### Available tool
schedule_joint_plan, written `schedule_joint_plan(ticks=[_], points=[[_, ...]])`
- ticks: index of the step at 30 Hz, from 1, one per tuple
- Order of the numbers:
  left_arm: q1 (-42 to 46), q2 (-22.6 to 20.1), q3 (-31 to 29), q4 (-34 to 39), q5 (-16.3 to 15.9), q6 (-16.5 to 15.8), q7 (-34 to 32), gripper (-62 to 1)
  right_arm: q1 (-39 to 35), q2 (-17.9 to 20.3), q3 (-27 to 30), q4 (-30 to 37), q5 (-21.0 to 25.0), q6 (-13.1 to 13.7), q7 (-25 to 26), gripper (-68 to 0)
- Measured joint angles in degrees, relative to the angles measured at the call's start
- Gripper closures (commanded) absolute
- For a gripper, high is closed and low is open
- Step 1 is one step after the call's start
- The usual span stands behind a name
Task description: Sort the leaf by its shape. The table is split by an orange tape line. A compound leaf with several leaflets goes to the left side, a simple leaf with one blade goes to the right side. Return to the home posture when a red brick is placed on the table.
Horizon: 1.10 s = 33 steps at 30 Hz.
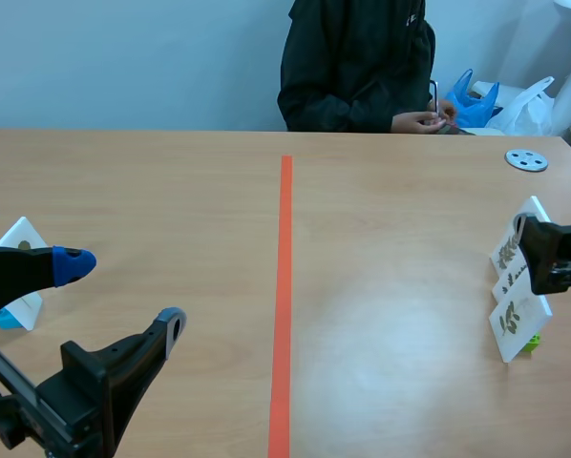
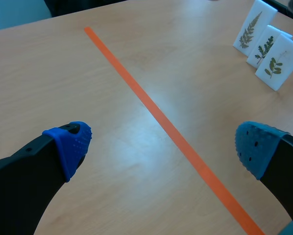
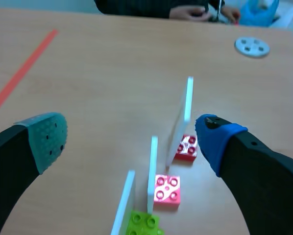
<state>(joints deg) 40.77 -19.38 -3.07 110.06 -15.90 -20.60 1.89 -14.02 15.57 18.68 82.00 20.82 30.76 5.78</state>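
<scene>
While three leaf cards (image 2: 264, 46) wait by the right gripper (image 3: 133, 138), it and the left gripper (image 2: 163, 147) gape wide — empty — so sorting looks hardly begun.

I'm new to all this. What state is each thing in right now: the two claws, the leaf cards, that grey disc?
Left gripper: open, empty.
Right gripper: open, empty.
Three leaf cards: upright in brick bases, right of the tape, by the right gripper.
Lone card: upright, left of the tape.
Disc: lying flat.
</scene>
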Motion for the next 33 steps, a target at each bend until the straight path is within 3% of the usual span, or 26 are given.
schedule_joint_plan(ticks=[4, 12, 18, 23, 25, 28, 33], points=[[0.00, 0.00, 0.00, 0.00, 0.00, 0.00, 0.00, -62.3, -1.05, 1.14, 0.59, 4.68, 3.58, 4.96, -0.28, -67.9], [0.00, 0.00, 0.00, 0.00, 0.00, 0.00, -0.39, -62.3, -9.03, 4.92, 0.59, 15.39, 10.05, 10.08, -6.23, -67.9], [0.00, -0.15, 0.00, 0.00, -0.26, 0.00, -0.39, -62.3, -16.74, 4.76, 0.55, 23.30, 11.78, 11.28, -9.27, -67.9], [0.00, -0.98, 0.00, 0.00, -0.42, 0.00, -0.39, -62.3, -20.68, 2.64, -0.52, 29.35, 11.80, 10.58, -11.63, -67.9], [0.00, -0.96, 0.00, 0.00, -0.42, 0.00, -0.39, -62.3, -21.11, 2.21, -2.40, 30.16, 11.76, 10.51, -13.14, -67.9], [0.00, -0.96, 0.00, 0.00, -0.42, 0.00, -0.39, -62.3, -21.11, 2.54, -5.38, 30.14, 11.78, 11.30, -10.91, -67.9], [0.00, -0.96, 0.00, 0.00, -0.42, 0.00, -0.39, -62.3, -20.35, 6.03, -6.91, 29.83, 11.76, 11.28, -10.73, -67.9]])
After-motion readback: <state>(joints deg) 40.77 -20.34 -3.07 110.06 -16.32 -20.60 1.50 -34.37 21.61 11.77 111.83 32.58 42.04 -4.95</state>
